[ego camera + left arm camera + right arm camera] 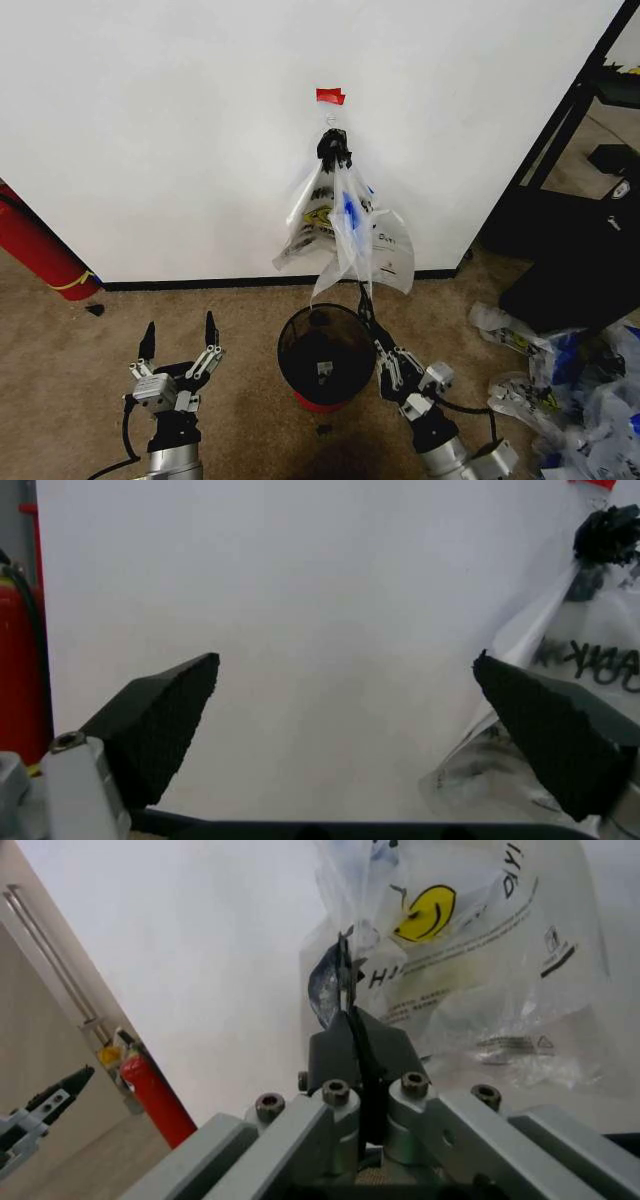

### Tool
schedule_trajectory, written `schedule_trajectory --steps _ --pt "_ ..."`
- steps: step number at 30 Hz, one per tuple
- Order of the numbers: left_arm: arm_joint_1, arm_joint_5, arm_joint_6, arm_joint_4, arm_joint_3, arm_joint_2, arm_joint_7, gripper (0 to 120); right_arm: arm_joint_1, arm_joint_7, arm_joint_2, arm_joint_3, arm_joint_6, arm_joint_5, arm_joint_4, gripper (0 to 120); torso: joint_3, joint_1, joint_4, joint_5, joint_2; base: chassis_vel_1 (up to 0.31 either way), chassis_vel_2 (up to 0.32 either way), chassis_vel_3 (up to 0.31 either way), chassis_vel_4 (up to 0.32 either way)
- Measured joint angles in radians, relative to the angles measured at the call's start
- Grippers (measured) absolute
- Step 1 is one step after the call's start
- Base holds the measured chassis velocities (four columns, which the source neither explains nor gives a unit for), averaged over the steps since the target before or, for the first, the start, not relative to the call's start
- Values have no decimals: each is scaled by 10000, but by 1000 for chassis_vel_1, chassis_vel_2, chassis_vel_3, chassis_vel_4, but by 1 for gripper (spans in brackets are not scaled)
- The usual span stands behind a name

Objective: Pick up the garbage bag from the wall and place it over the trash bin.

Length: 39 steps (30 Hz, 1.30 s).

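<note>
While the left end effector [178, 340] waits open at seven o'clock, well left of the bin [326, 352], the right end effector [366, 308] at five o'clock is clamped on the lower edge of the bag [346, 215], which hangs on the wall [160, 130] at twelve o'clock, straight above the bin. Tugging could tear the thin film or drag the smiley bag [470, 952] off the hook too, since both hang bunched together.

The grey metal left gripper [178, 338] with black pointed fingers sits at seven o'clock in the head view, jaws spread wide and pointing to twelve, while the matching right gripper [367, 312] at five o'clock has its fingers pressed together.
</note>
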Motion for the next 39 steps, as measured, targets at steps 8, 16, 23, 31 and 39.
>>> schedule_trajectory --steps 8,16,23,31,39 --pt "71 -6 -85 44 -38 -120 3 100 -474 -419 144 31 881 44 -239 0 0 0 0 0 0 0 0 0 0" --pt "106 17 -128 22 -98 -213 4 100 -764 -596 131 -10 1603 -38 -487 0 0 0 0 0 -2 0 0 0 0" --pt "132 44 -155 24 -93 -302 4 100 -981 -603 94 118 2295 -198 -728 0 0 0 0 1 -2 0 0 0 0" --pt "161 49 -189 42 -89 -327 3 100 -1229 -599 238 238 3124 -724 -1029 0 0 0 -1 0 -2 0 0 0 0" --pt "194 70 -198 46 -42 -347 2 100 -1358 -487 183 340 3659 -1031 -1272 0 0 -1 0 1 -2 0 0 0 0"
